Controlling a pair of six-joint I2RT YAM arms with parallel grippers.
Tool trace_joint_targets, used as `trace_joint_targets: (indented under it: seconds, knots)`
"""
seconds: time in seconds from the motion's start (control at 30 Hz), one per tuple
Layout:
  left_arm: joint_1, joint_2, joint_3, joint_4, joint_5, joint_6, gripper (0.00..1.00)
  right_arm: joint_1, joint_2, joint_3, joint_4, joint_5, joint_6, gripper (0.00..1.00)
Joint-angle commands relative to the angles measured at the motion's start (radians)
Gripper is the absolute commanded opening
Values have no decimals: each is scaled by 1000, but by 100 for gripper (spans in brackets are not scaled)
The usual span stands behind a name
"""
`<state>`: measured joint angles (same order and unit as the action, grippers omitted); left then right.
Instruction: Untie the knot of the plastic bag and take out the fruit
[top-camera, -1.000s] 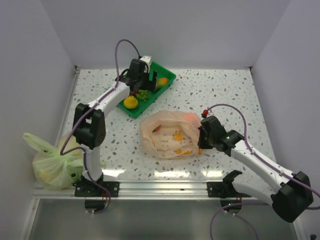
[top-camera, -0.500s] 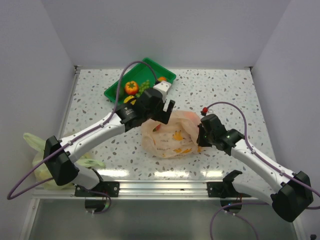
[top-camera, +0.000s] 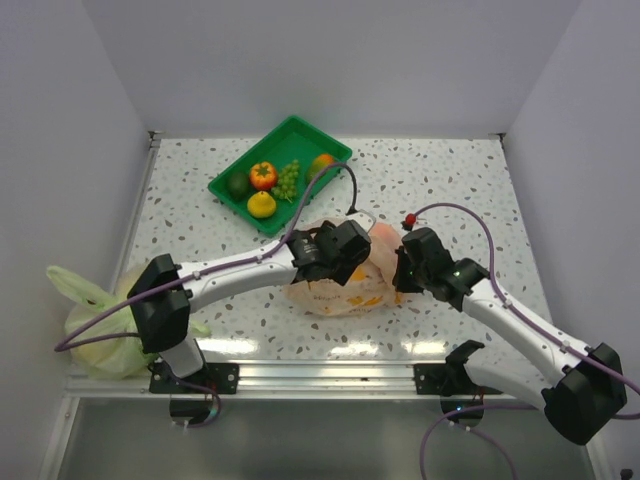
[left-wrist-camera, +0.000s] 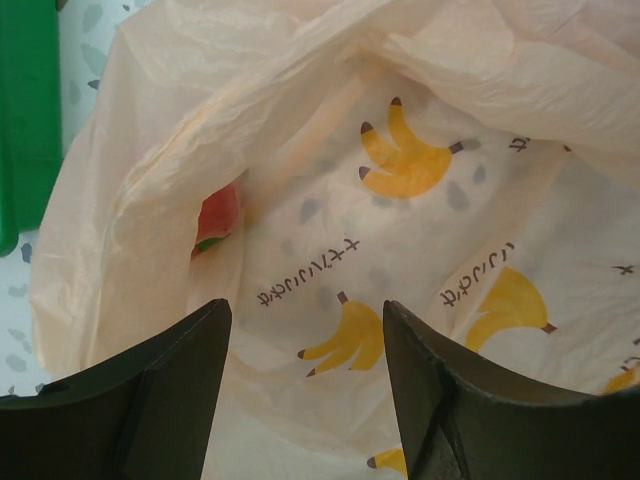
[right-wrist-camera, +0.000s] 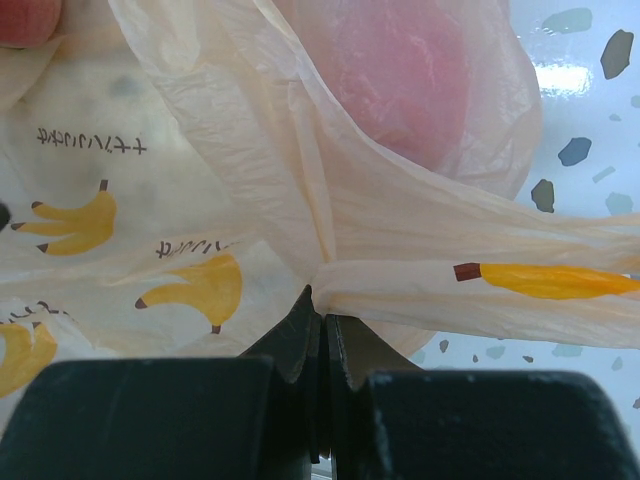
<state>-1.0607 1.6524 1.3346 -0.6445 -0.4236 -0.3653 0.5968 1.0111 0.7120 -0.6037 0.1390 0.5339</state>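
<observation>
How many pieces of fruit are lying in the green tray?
5: dark green one at the left end, red one beside it, grape bunch in the middle, orange one at the right end, yellow one at the near edge. None looks hidden.

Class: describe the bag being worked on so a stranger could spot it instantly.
On the speckled table, look at the centre, in front of the green tray. The plastic bag there is pale orange with banana prints, unlike the yellow-green bag at the left edge.

left arm (top-camera: 230, 272), right arm (top-camera: 520, 325): white links, black joints | cables (top-camera: 455, 212): purple | left pincer (left-wrist-camera: 305, 330), right pincer (right-wrist-camera: 322, 330): matte black fingers
</observation>
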Motion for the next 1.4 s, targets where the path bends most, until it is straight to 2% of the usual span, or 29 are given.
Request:
trace_joint_targets:
  seconds: [0.0, 0.1, 0.43, 0.57, 0.77, 1.03, 1.37]
  knots:
    - [1, 47, 0, 23, -62, 17, 67, 5, -23, -3, 32, 2, 9, 0]
    - [1, 89, 1, 43, -131, 22, 65, 5, -29, -9, 35, -7, 17, 0]
    - [47, 184, -35, 157, -231, 58, 64, 5, -58, -29, 21, -4, 18, 0]
    - [70, 167, -60, 196, -286, 80, 74, 5, -78, -45, 13, -4, 18, 0]
    - [116, 129, -118, 278, -285, 100, 87, 5, -92, -63, 15, -10, 28, 0]
    - [148, 107, -213, 434, -319, 114, 100, 5, -82, -60, 24, -39, 23, 0]
    - [169, 105, -293, 707, -363, 52, 100, 6, -69, -57, 38, -122, 23, 0]
